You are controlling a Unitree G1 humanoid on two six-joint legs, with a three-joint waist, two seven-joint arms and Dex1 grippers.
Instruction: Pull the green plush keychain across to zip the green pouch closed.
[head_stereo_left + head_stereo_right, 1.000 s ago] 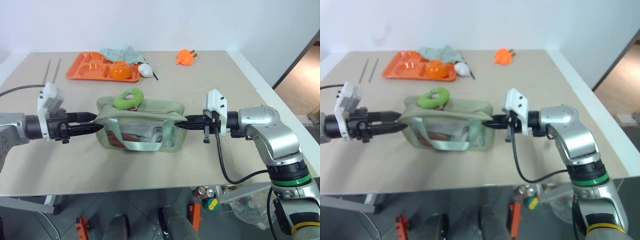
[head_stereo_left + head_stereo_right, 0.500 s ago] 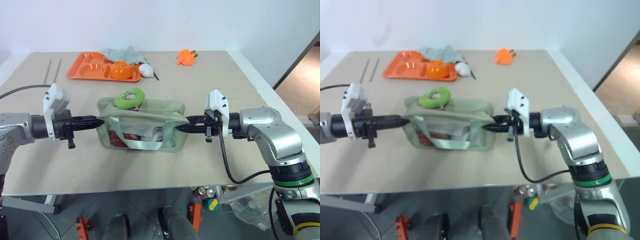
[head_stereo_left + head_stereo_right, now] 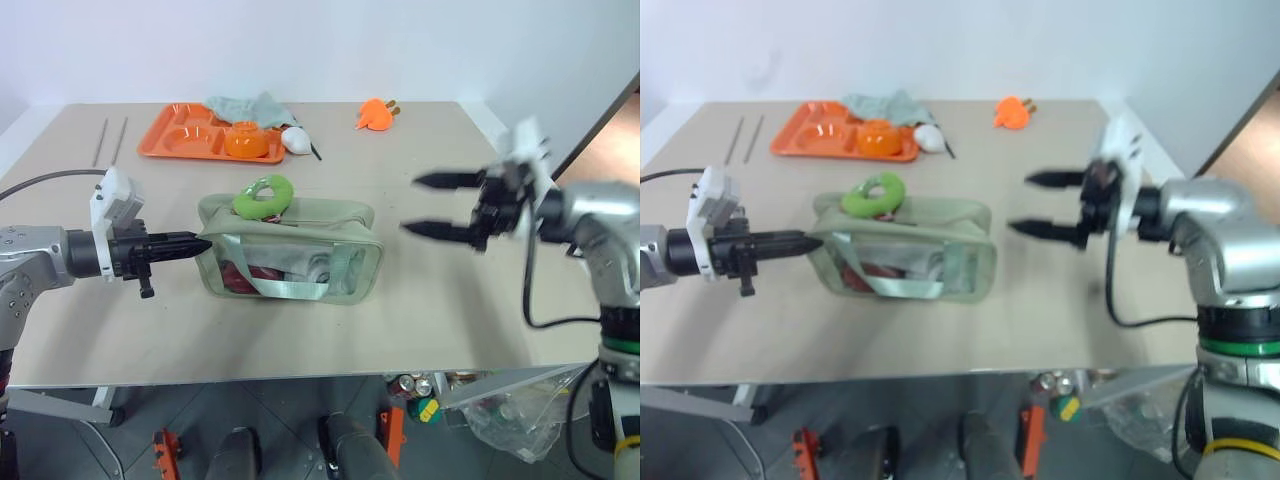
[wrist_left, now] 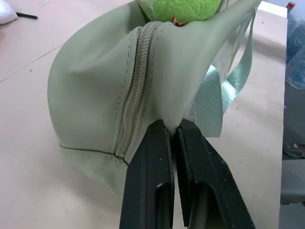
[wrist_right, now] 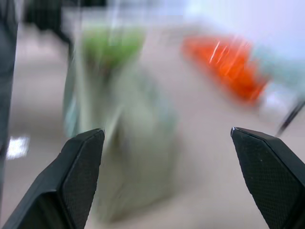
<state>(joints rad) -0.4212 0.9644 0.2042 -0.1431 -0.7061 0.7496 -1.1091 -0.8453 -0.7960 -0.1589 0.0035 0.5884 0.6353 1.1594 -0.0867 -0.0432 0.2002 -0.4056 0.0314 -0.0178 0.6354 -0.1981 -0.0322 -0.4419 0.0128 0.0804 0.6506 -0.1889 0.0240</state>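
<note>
1. Pinching a fold of fabric at the left end of the green pouch [image 3: 287, 250], the left tool [image 3: 196, 241] stays clenched on it; the wrist view shows its fingers [image 4: 151, 181] closed on the cloth right beside the zipper's end.
2. The green pouch sits on the surface [image 3: 420, 320] in front of the orange tray [image 3: 190, 135], and the green plush keychain [image 3: 263, 195] rests on the pouch's top towards its left end, so the zip looks still to be pulled.
3. The right tool [image 3: 432, 205] has let go of the pouch's right end since a second ago and swung up and away to the right of the pouch, its jaws now spread wide and empty.
4. That release probably frees the right tool to go for the keychain, though its own wrist view is too smeared to say where it aims.
</note>
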